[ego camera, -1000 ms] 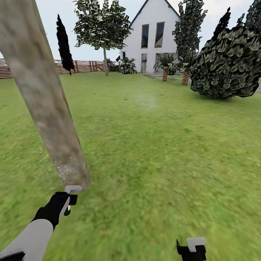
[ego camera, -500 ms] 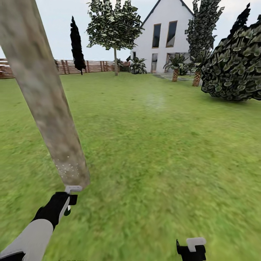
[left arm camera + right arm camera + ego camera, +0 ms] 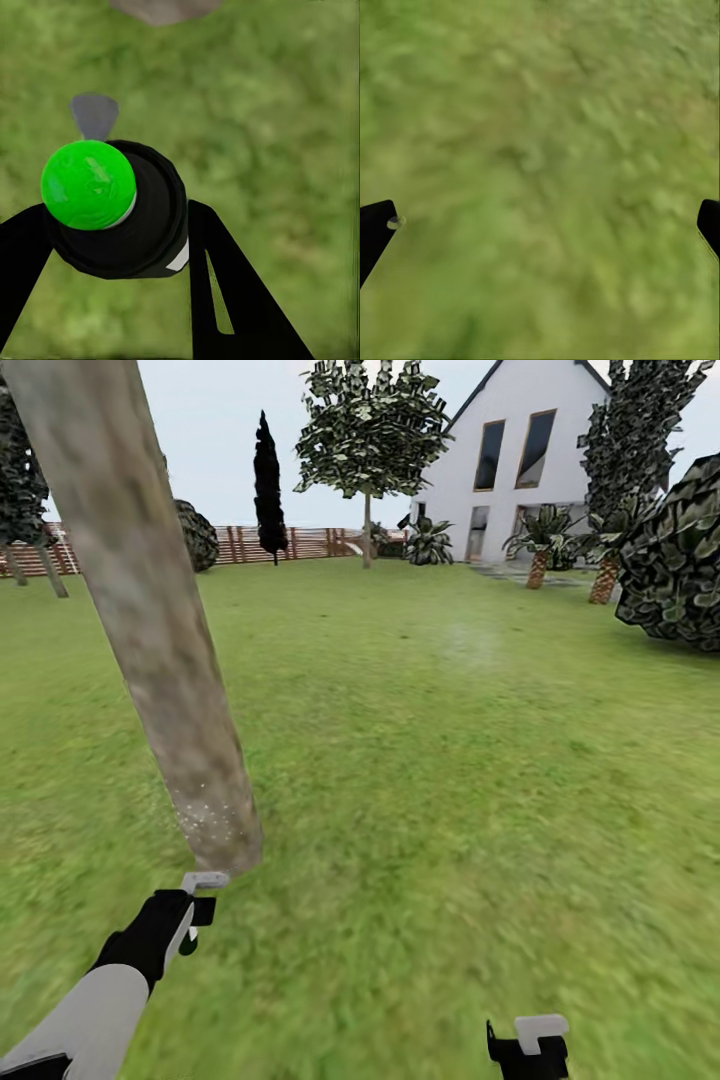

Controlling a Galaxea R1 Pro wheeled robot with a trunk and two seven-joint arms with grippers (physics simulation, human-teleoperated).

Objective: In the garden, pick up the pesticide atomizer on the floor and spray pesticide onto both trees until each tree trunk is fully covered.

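While no readable writing shows, left gripper (image 3: 112, 247) jaws clamp atomizer (image 3: 112, 206); right gripper (image 3: 540, 225) jaws spread.

left arm (image 3: 85, 1015) extended, right jaws spread

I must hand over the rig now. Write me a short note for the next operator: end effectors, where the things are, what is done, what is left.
Left end effector: shut on the atomizer, whose top is a green ball.
Right end effector: open, nothing in it, above the lawn.
Near tree trunk: just ahead of the left end effector, with white specks low on it, seemingly spray. The rest of the trunk looks bare.
Second tree: far across the lawn near the fence, apparently unsprayed.
Left: cover the near trunk, then drive to the second tree.
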